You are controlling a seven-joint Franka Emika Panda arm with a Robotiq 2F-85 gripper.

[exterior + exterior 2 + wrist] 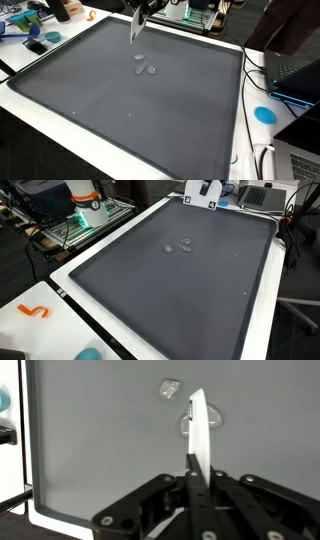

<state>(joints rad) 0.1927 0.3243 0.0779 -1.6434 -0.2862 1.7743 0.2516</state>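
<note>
Our tool (196,480) is clamped shut on a broad white plate (200,430), its black fingers (150,500) meeting at the plate's base in the wrist view. The thin, flat plate stands out from the tool and over the grey mat (100,430). In an exterior view the tool (143,10) hangs above the far edge of the mat (120,110), with the plate (135,30) pointing down and its tip clear of the surface. Just past the tip lie a few small clear pieces (145,68), close together on the mat, and we cannot tell what they are. In the wrist view one clear piece (168,389) lies apart from the plate, and another is partly hidden behind it. The pieces (180,247) also show in the far half of the mat (170,300) in an exterior view. The mat covers most of the white desk (35,105). A blue disc (264,114) lies on the desk beside the mat, and an orange hook (35,311) lies on the desk (30,335) near a corner.
</note>
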